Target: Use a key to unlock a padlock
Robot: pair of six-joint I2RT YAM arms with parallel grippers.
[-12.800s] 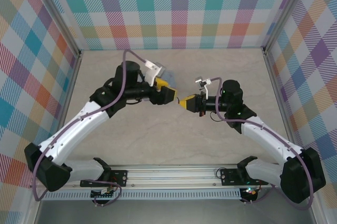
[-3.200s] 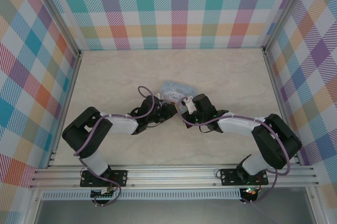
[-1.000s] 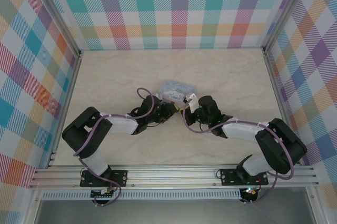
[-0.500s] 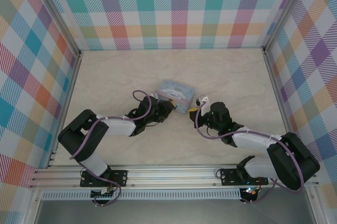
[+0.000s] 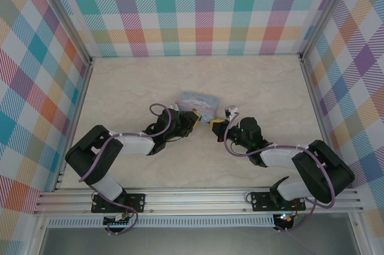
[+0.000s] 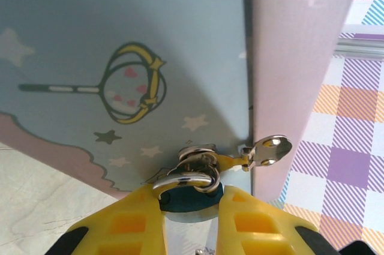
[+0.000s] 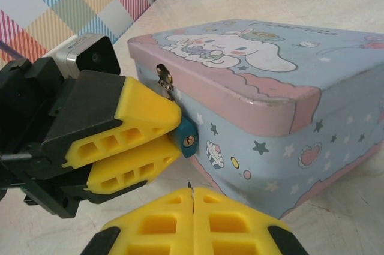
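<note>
Two arms meet low over the bench point(image 5: 132, 81), at one corner of the tin point(image 5: 201, 99). The padlock point(image 7: 187, 139) hangs there from the tin's small hasp point(image 6: 268, 149). The left jaws are clamped on its bluish body, with one yellow finger point(image 7: 141, 114) on each side. From the left wrist, the silver shackle sits just past those fingertips, threaded through the hasp against the tin wall.

The right jaws are pressed fully together, and a thin dark sliver, which I take for the key point(image 7: 189, 185), pokes out of the seam between the fingers point(image 7: 162, 222).

What matters is the line from that sliver to the keyhole. From the right wrist, the padlock's keyed face is turned toward the right jaws, with the round keyhole plain to see. The key's long axis points nearly straight at it. The tip is near the keyhole but short of it, with a clear gap between, and appears slightly below and nearly level side to side.

Since the left arm is already holding the lock steady, closing that gap would fall to the right arm. I judge that a short push along the key's own length would do it, with a slight correction so the tip meets the slot and not the body around it.
</note>
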